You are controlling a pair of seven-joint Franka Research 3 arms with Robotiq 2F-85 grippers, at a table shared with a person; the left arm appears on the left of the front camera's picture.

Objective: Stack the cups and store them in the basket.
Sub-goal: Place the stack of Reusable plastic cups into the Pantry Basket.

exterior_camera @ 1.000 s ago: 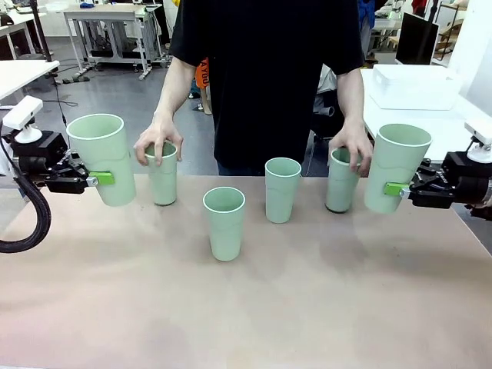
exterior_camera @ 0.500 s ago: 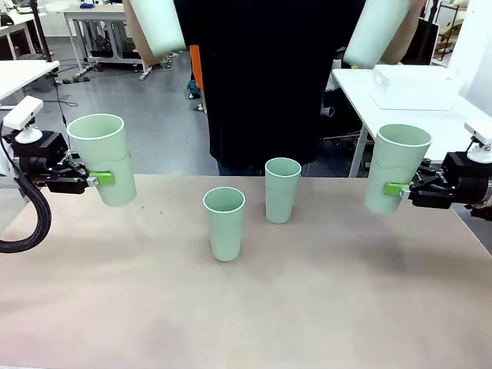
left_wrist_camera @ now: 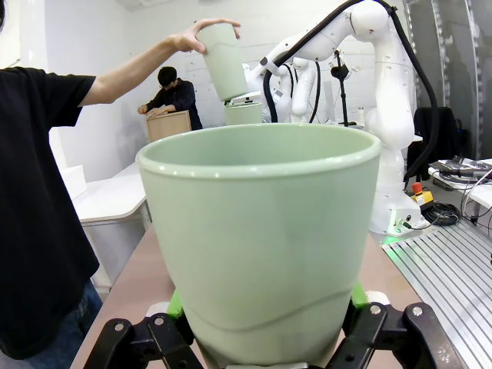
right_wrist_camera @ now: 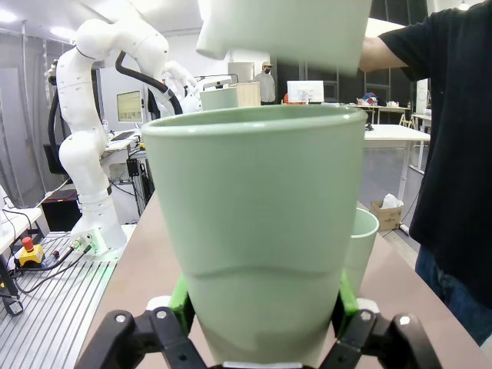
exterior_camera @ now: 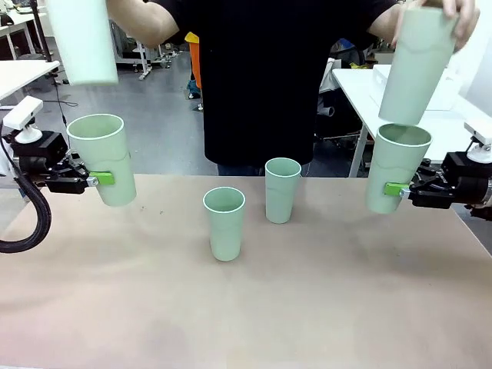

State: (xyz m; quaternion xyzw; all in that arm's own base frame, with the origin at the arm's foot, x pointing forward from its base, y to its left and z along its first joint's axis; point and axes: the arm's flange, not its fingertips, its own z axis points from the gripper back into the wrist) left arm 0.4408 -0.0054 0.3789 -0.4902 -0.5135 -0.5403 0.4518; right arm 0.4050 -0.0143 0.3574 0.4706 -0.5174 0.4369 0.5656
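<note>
My left gripper (exterior_camera: 96,179) is shut on a mint-green cup (exterior_camera: 102,157), held upright above the table's left edge. On the right, my right gripper (exterior_camera: 396,188) is shut on another cup (exterior_camera: 397,165). The person holds a cup (exterior_camera: 417,65) just above the right one, and a blurred cup (exterior_camera: 81,38) high over the left one. Two cups (exterior_camera: 224,223) (exterior_camera: 282,190) stand mid-table. In the left wrist view the held cup (left_wrist_camera: 261,231) sits between the pads of my left gripper (left_wrist_camera: 261,327). The right wrist view shows its cup (right_wrist_camera: 257,246) in my right gripper (right_wrist_camera: 261,323). The white basket (exterior_camera: 452,92) sits on a side table, partly hidden.
The person stands at the far edge in a black shirt, both arms raised. A white side table (exterior_camera: 461,123) stands at the back right, another (exterior_camera: 19,73) at the back left. The near half of the brown tabletop (exterior_camera: 246,307) is bare.
The person lifted two cups off the table and raised them; one now hangs over my right cup, the other high above my left. Both arms stayed still.
</note>
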